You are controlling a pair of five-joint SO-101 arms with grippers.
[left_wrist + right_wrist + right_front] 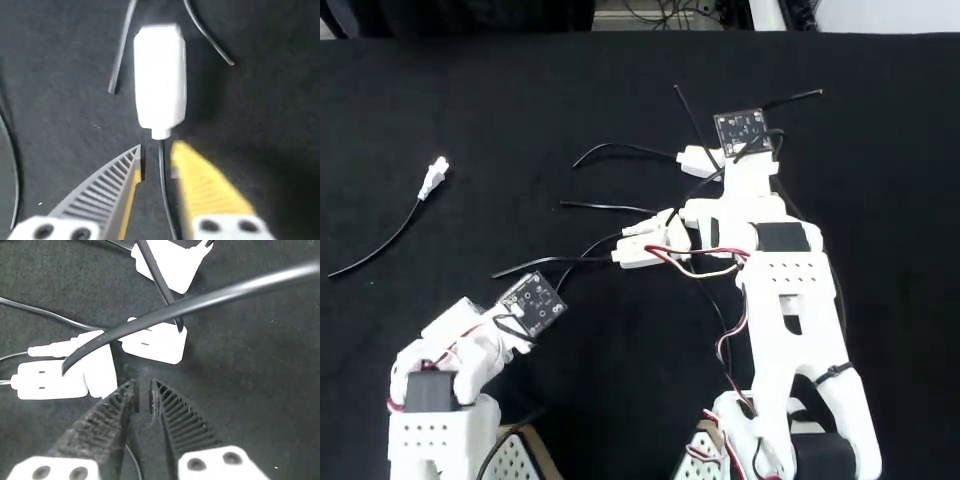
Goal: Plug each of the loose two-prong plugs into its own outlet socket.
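One white oblong socket (160, 75), black cord (161, 165) between narrowly parted left end effector (156, 148); right end effector (143, 387) narrow, empty.

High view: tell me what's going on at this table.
White outlet sockets and black cords lie tangled in the middle. The left gripper straddles the cord behind one white connector, jaws narrowly open. The right gripper hangs empty and slightly open, just short of a socket. One loose plug lies apart, not yet plugged in.
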